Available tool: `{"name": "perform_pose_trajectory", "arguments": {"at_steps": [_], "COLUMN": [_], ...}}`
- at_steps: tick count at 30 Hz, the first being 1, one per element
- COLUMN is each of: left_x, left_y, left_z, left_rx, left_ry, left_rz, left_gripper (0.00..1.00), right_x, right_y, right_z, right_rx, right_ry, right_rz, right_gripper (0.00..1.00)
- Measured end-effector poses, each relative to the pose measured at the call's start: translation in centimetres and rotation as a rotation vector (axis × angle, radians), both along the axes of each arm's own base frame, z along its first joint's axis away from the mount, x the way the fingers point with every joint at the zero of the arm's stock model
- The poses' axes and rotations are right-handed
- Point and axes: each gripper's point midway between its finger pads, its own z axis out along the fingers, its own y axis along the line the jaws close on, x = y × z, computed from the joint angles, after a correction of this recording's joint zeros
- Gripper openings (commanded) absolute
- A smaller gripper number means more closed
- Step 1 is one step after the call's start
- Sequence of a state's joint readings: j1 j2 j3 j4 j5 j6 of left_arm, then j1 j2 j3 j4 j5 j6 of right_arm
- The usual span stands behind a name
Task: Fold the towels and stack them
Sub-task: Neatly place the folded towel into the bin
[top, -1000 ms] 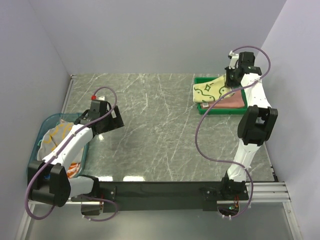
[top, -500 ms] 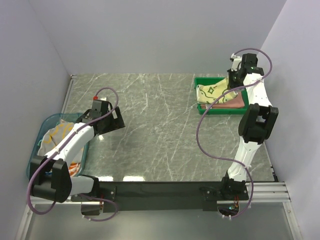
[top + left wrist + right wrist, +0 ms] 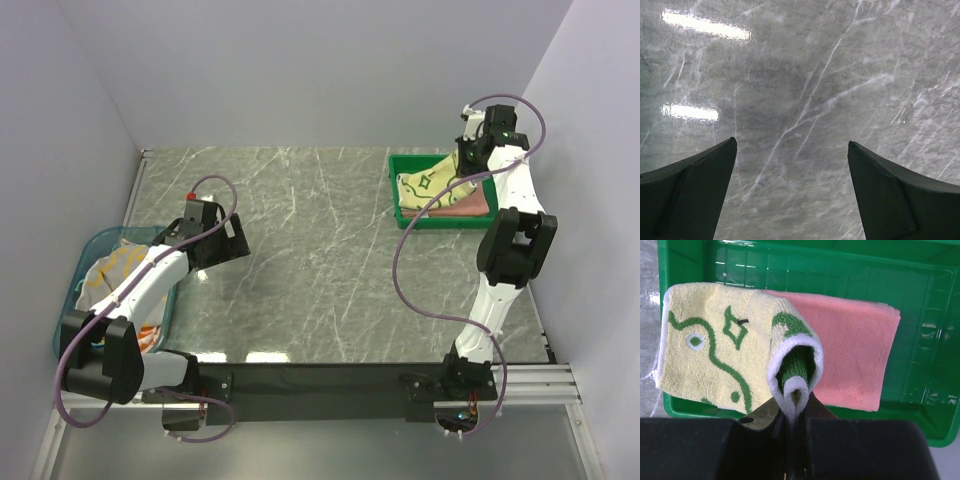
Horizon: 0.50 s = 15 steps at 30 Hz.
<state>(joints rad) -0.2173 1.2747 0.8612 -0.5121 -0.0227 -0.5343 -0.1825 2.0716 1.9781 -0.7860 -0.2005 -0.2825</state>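
Right wrist shows right gripper (image 3: 792, 412) pinching the yellow towel (image 3: 715, 360).

The right gripper (image 3: 792, 414) is pinching the white-hemmed edge of the pale yellow towel (image 3: 715, 357) with green markings, which is draping over the left part of a folded salmon-pink towel (image 3: 852, 350) lying in the green tray (image 3: 932, 335).

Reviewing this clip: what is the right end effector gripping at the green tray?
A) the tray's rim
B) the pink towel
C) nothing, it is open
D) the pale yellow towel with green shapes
D: the right wrist view shows the right end effector shut on the white-hemmed edge of the pale yellow towel, which partly covers the pink towel in the green tray.
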Motion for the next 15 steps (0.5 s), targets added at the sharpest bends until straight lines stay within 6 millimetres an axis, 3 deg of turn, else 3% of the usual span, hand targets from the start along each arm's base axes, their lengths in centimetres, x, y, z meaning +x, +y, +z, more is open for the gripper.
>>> {"name": "perform_pose_trajectory", "arguments": {"at_steps": [2, 3, 4, 7, 15], "left_x": [0.0, 0.0, 0.0, 0.0, 0.0], "left_y": [0.0, 0.0, 0.0, 0.0, 0.0], "left_z": [0.0, 0.0, 0.0, 0.0, -0.1], "left_rx": [0.000, 0.000, 0.000, 0.000, 0.000], "left_ry": [0.000, 0.000, 0.000, 0.000, 0.002], "left_rz": [0.000, 0.000, 0.000, 0.000, 0.000], "left_gripper": [0.98, 0.98, 0.98, 0.98, 0.98], "right_x": [0.0, 0.0, 0.1, 0.2, 1.4], "right_y": [0.0, -0.1, -0.2, -0.5, -3.0], "right_z": [0.0, 0.0, 0.0, -0.1, -2.3], "right_rx": [-0.001, -0.004, -0.007, -0.020, -0.101], "right_ry": [-0.001, -0.001, -0.002, -0.006, 0.007], "right_rz": [-0.001, -0.004, -0.006, -0.020, -0.136], "right_gripper": [0.01, 0.07, 0.22, 0.36, 0.45]}}
